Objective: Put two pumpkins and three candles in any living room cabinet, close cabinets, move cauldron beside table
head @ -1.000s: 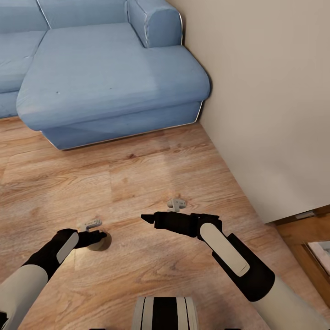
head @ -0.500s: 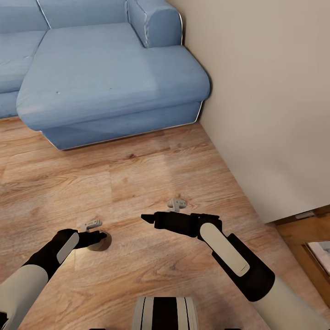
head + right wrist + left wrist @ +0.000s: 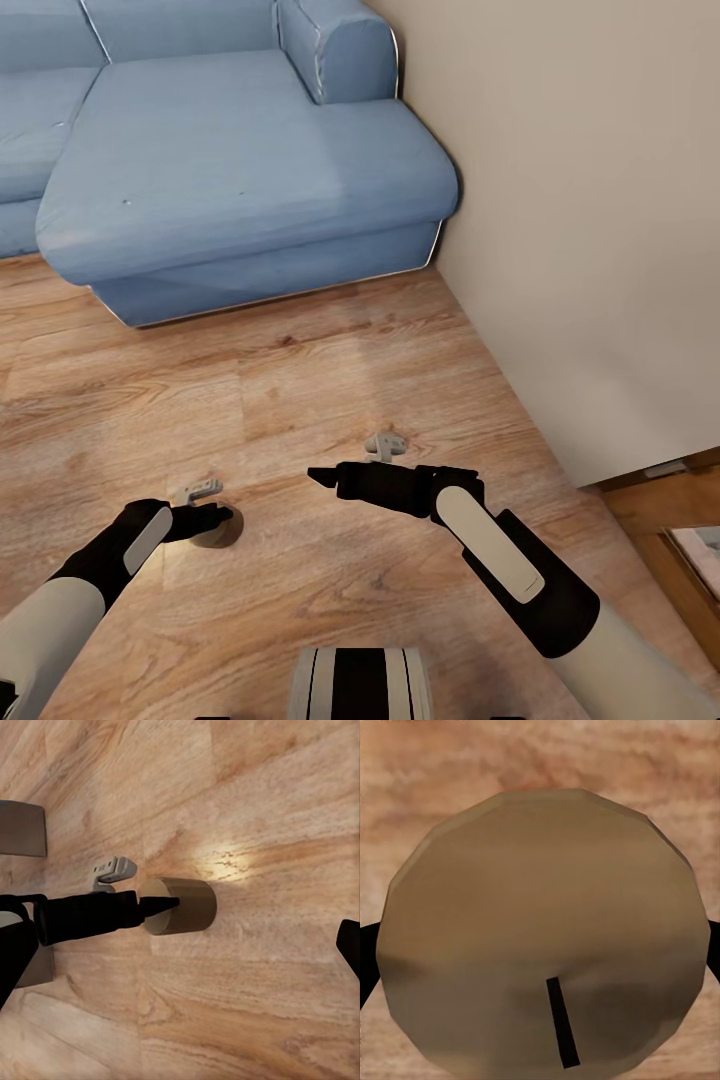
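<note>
A short grey-beige candle hangs low over the wood floor, with my left gripper shut on it. The left wrist view looks straight onto the candle's round top and black wick, with a black finger at each side. From the right wrist view, the candle lies sideways at the tip of my left gripper. My right gripper hovers a short way to the right of the candle, open and holding nothing; one of its fingertips shows at the frame's edge. Pumpkins, cabinet, cauldron and table are out of view.
A blue sofa with a chaise end stands ahead on the wood floor. A beige wall runs along the right and ends at a doorway at the lower right. My base is at the bottom.
</note>
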